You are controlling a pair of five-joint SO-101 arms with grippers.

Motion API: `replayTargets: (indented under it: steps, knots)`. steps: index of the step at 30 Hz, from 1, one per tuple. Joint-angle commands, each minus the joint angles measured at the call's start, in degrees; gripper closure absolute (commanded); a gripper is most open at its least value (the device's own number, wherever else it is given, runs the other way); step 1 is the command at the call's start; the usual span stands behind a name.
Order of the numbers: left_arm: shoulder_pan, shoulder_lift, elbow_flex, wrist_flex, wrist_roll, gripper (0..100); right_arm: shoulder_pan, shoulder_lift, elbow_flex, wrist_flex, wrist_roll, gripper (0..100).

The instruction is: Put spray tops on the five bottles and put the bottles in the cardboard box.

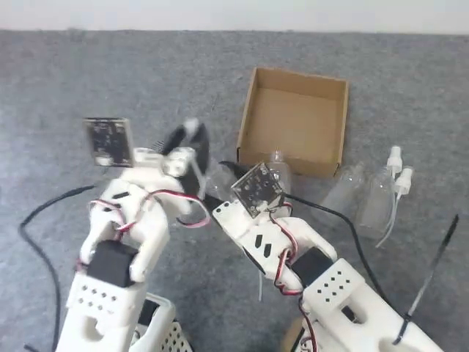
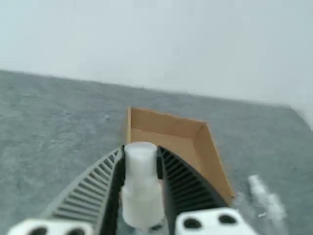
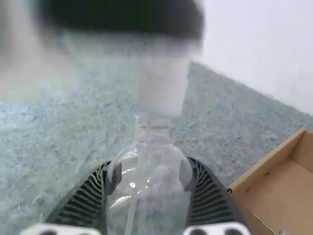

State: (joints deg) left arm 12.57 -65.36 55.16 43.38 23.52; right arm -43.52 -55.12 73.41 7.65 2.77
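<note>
The left gripper (image 2: 141, 152) has its two fingers closed against the sides of a white spray top (image 2: 142, 193), which stands upright between them with its cap just past the fingertips. The right gripper (image 3: 149, 167) is closed around the body of a clear bottle (image 3: 146, 196), and the neck of this bottle points up out of the fingers. In the right wrist view the white spray top sits directly over the bottle neck, with the dark fingers of the left gripper above it, but this part is blurred and I cannot tell if the top is already seated on the neck or only touches it. Both grippers meet near the middle of the grey table (image 1: 88, 81), just to the left of the cardboard box (image 1: 292, 155) and a little nearer than it. The box lies open at the far middle. Another clear bottle (image 1: 279, 170) is just beside the near wall of the box, partly hidden behind the right arm. To the right of the box, on the table, are two more clear bottles (image 1: 343, 185) and two white spray tops (image 1: 396, 158) close together; whether these tops are fitted cannot be told
</note>
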Motion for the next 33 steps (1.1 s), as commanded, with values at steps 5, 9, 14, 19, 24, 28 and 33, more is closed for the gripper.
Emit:
replayTargets:
  steps: [5,9,14,19,24,28,33]
  knots:
    - [0.7,-0.3,0.3,0.3,-6.0,99,1.5,-1.5,-0.8,-2.5,-1.0,99.2]
    - [2.1,-0.3,0.0,5.0,-8.4,99,1.3,-1.6,-0.3,-2.6,-0.7,99.2]
    - [4.1,-0.3,0.0,6.2,-9.8,99,1.0,-2.2,1.0,-2.2,-0.7,99.2]
    - [4.0,-0.3,0.1,6.2,-9.8,94,1.1,-2.2,1.3,-2.9,-0.7,99.2]
    - [4.0,-0.4,-1.2,6.2,-9.8,82,1.4,-1.6,1.8,-6.0,-0.7,99.2]
    - [3.9,-0.4,-3.5,8.0,-9.6,82,1.4,-1.6,2.5,-7.3,-0.7,99.2]
    - [-1.6,-0.4,-7.9,8.1,-9.4,81,1.4,-1.6,2.7,-7.3,-0.7,99.2]
